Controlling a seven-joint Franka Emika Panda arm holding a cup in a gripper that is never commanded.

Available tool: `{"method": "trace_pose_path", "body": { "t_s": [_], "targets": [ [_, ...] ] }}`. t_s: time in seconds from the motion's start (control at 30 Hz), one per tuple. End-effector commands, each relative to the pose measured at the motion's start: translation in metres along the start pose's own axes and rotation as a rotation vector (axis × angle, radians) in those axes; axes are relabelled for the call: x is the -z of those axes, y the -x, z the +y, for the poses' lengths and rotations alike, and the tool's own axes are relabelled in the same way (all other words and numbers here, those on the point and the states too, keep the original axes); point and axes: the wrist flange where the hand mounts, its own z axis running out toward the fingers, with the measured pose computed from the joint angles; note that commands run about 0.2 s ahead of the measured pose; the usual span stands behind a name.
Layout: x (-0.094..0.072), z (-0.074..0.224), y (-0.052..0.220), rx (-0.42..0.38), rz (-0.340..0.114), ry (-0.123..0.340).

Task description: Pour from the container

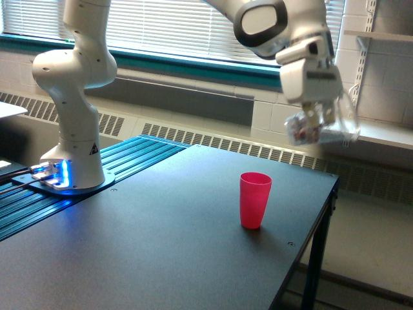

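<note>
Exterior view: gripper (314, 115) hangs above the table's (161, 239) far right corner, fingers pinching the container (321, 127), which lies tipped nearly sideways, brownish bits inside. 1 pink cup (255, 199) stands upright below, toward the view's left, untouched.

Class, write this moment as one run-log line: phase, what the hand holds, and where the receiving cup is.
phase: approach, no pour visible | hand: shut on clear container, tipped sideways, brownish bits inside | pink cup: upright on table, below and to the exterior view's left
</note>
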Motion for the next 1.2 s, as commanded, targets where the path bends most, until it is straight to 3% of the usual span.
{"method": "trace_pose_path", "body": {
  "t_s": [0.03, 0.33, 0.43, 0.7, 0.9, 1.2],
  "targets": [
    [-0.008, 0.000, 0.012, -0.090, -0.046, 0.097],
    [-0.006, 0.014, 0.039, -0.100, -0.074, 0.259],
    [0.016, 0.006, 0.054, -0.056, -0.026, 0.247],
    [0.039, 0.006, 0.093, -0.079, -0.039, 0.226],
    [0.042, 0.014, 0.118, -0.106, -0.060, 0.238],
    [0.032, 0.030, 0.127, -0.184, -0.103, 0.292]
  ]
}}
